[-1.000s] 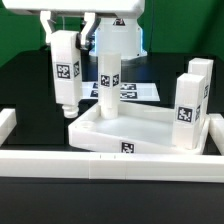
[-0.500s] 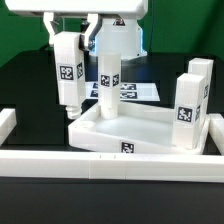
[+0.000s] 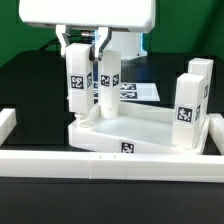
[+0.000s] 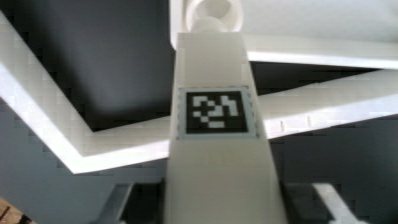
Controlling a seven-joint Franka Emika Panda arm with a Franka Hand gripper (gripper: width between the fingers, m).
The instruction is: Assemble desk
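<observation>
In the exterior view the gripper [image 3: 88, 45] hangs below the arm's broad white housing at about 12 o'clock in the frame, its two fingers [image 3: 98, 42] clamped on the upper end of a white leg block [image 3: 79, 86], which it holds upright with a black-and-white tag facing the camera. The lower end of the held leg block sits at the corner of the tabletop [image 3: 150, 125] toward 9 o'clock, at or just over the rim; whether it touches the recess cannot be told. The tabletop is a wide white tray with a raised rim, lying in the middle of the black table [image 3: 25, 85] and carrying a tag on its near wall. Inside the tray a second leg block [image 3: 108, 85] stands upright just beside the held one, toward 3 o'clock of it, and two more leg blocks [image 3: 189, 108] stand together at the tray's 3 o'clock corner. Behind the tray, toward 1 o'clock, lies the marker board [image 3: 138, 92]. A long low white border wall [image 3: 60, 162] runs across the frame at 6 o'clock, in front of the tray. In the wrist view the held leg block [image 4: 221, 140] fills the centre, its tag plainly shown, running from between the fingers at the near edge away toward the white rim of the tabletop [image 4: 338, 90], with black table on either side.
</observation>
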